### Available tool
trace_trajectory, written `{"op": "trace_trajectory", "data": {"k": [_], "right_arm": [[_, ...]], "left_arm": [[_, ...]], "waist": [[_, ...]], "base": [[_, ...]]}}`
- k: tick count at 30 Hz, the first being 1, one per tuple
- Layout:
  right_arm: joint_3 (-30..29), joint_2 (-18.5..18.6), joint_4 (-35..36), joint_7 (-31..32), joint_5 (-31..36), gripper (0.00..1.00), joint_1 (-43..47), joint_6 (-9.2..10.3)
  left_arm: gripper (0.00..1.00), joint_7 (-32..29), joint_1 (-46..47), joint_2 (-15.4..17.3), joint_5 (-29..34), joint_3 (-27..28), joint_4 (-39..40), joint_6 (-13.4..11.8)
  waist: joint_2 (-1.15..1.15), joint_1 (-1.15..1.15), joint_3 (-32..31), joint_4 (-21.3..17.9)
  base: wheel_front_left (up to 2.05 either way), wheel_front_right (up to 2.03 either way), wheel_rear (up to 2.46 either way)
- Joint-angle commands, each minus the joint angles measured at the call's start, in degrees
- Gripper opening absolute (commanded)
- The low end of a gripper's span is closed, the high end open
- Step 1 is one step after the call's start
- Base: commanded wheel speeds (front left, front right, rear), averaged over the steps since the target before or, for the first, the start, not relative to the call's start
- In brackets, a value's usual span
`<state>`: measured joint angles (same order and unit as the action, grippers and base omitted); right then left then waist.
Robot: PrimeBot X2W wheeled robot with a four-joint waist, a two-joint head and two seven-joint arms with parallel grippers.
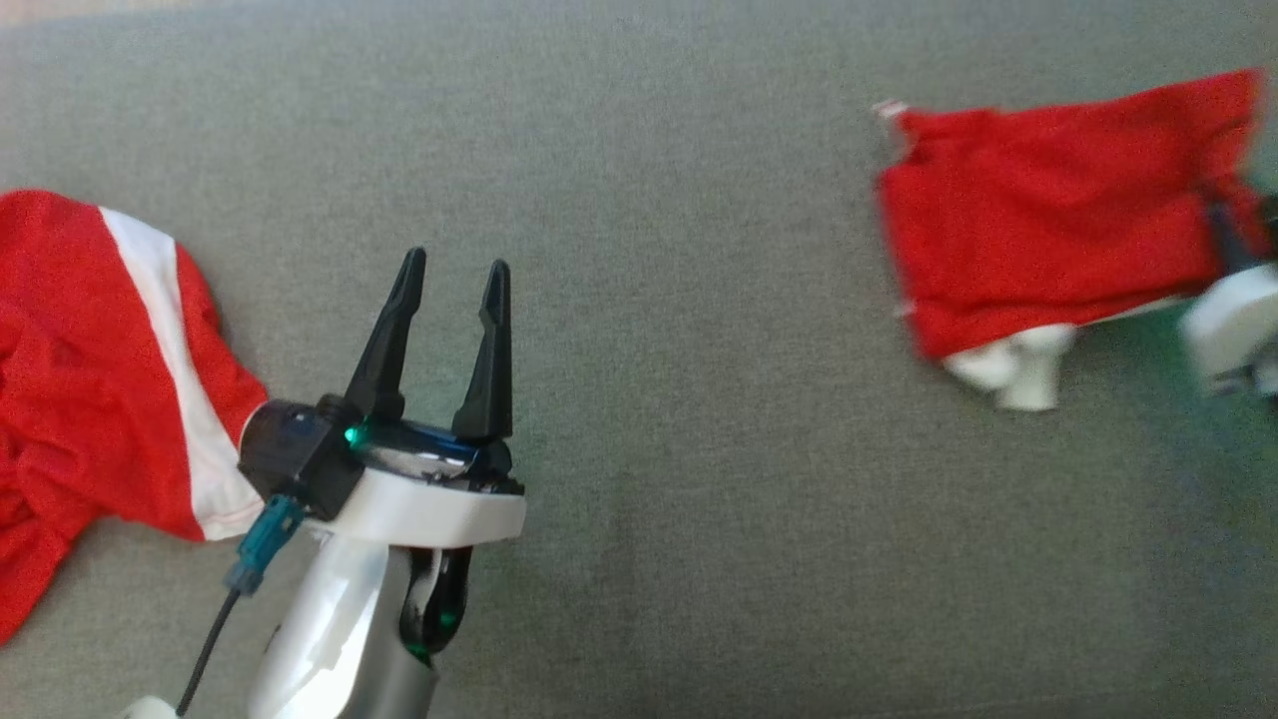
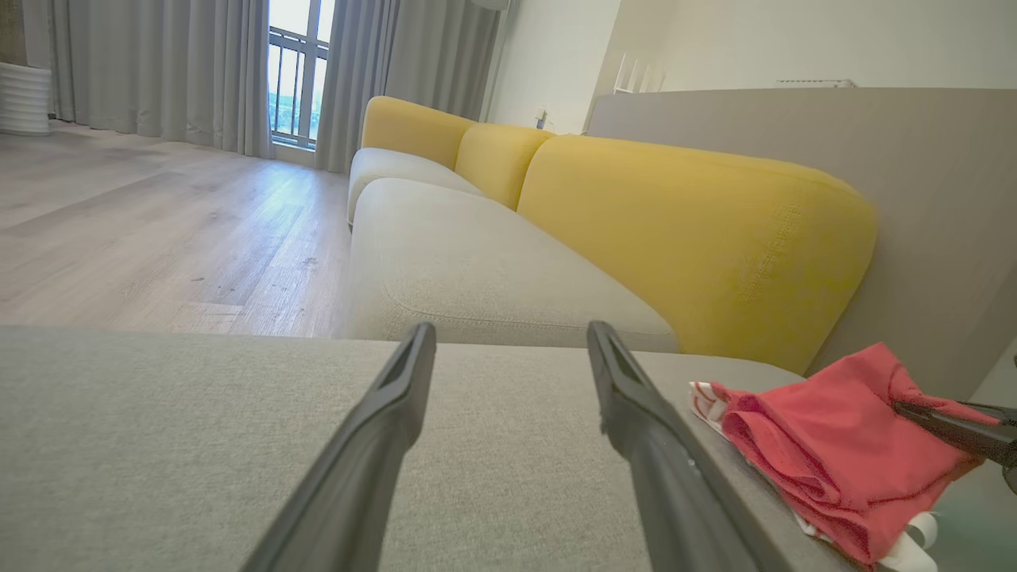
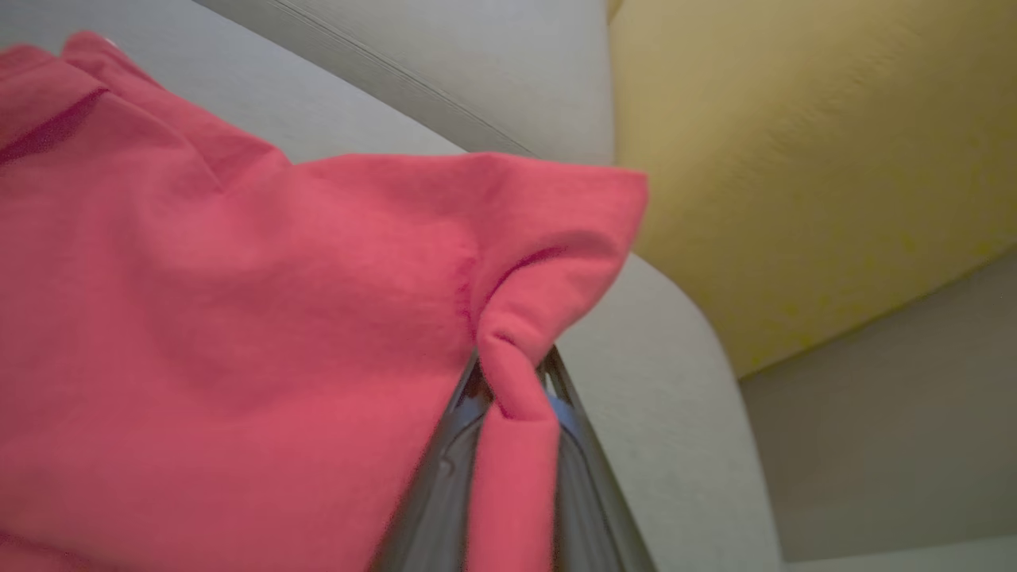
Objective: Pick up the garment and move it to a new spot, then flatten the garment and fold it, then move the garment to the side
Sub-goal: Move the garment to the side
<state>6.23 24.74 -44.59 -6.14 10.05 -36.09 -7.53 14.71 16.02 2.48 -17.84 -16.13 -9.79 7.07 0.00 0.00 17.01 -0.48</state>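
Cushion (image 1: 759, 479) middle: left claw (image 1: 454, 272), spread | right edge: right claw (image 3: 515, 383) pinching garment (image 1: 1048, 220)

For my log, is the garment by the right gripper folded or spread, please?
Folded: the garment shows stacked layers; the right gripper pinches its corner.

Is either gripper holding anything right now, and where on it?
The right gripper pinches a bunched fold at the right edge of the folded red garment. The left gripper is open and empty.
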Motion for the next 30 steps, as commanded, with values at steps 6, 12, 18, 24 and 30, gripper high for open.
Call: {"op": "trace_trajectory", "data": {"k": [6, 12, 18, 24, 30], "right_arm": [[-2.7, 12.4, 1.5, -1.0, 2.0, 0.00, -2.5, 0.04], [-8.1, 16.2, 1.1, -1.7, 3.3, 0.00, -3.5, 0.04], [-9.9, 15.0, 0.9, -2.1, 3.3, 0.08, -4.3, 0.04], [-13.6, 11.6, 2.0, -3.1, 3.0, 1.00, -4.6, 0.04], [-14.4, 4.7, 5.5, -5.4, 1.6, 1.00, -3.6, 0.04]], "left_arm": [[1.00, 0.3, 4.0, 0.4, -0.6, 0.1, 3.4, 0.1], [1.00, 0.3, 4.9, 0.4, -0.5, 0.8, 3.0, 0.2], [1.00, 0.3, 5.4, 0.4, -0.3, 0.9, 2.8, 0.3], [1.00, 0.3, 5.5, 0.4, 0.1, 1.2, 2.1, 0.4], [1.00, 0.3, 3.4, 0.4, 0.3, 2.5, 1.4, 0.4]], "waist": [[0.00, 0.00, 4.5, 1.1], [0.00, 0.00, 6.4, 1.8], [0.00, 0.00, 7.4, 2.0], [0.00, 0.00, 6.3, 2.2], [0.00, 0.00, 1.6, 1.7]], "base": [[0.00, 0.00, 0.00], [0.00, 0.00, 0.00], [0.00, 0.00, 0.00], [0.00, 0.00, 0.00], [0.00, 0.00, 0.00]]}}
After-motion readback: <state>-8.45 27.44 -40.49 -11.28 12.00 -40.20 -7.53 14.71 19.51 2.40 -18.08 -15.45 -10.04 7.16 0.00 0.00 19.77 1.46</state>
